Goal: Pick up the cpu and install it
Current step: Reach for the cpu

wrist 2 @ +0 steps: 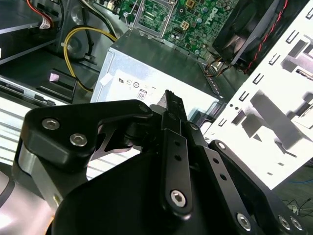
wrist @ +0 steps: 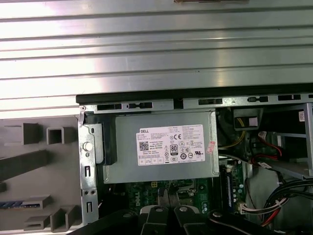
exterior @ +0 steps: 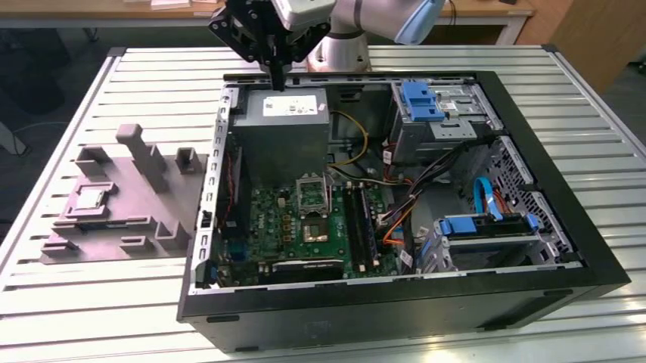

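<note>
While the gripper point(exterior: 275, 80) hangs over the power supply point(exterior: 287, 113), fingers pinched together, empty, the cpu point(exterior: 89, 199) on its tray point(exterior: 141, 221) looks light, stiff, fragile: take its edges.

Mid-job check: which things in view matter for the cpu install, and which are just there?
Job: cpu in the grey tray; motherboard socket; end effector.
Bystanders: power supply; yellow cable; blue drive caddy; slatted table.
</note>
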You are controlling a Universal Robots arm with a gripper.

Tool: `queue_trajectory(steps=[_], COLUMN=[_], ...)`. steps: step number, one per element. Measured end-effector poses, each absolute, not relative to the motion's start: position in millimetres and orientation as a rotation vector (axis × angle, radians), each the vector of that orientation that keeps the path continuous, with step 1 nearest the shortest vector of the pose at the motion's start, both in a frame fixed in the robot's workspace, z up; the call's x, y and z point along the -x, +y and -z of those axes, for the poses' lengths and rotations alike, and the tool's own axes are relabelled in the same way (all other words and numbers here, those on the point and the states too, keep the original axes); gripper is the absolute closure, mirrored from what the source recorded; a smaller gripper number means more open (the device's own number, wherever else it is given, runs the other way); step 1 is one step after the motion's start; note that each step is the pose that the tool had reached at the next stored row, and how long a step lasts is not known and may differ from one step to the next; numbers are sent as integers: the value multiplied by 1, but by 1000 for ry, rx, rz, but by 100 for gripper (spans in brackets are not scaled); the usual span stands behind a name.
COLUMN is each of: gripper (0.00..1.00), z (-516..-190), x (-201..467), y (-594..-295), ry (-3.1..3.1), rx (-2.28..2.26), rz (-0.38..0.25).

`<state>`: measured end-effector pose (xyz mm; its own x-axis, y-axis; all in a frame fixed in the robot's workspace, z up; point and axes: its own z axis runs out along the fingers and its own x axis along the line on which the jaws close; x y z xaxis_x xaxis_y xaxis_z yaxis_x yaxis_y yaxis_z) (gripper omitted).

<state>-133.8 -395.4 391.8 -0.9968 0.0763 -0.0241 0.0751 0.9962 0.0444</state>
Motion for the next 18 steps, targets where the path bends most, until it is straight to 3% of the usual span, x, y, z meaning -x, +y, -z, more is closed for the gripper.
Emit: queue_trajectory(steps=[18], gripper=[89], z=[-392], x=[139], y=[-395], ry=[3113], rx=[-118], rz=[-68])
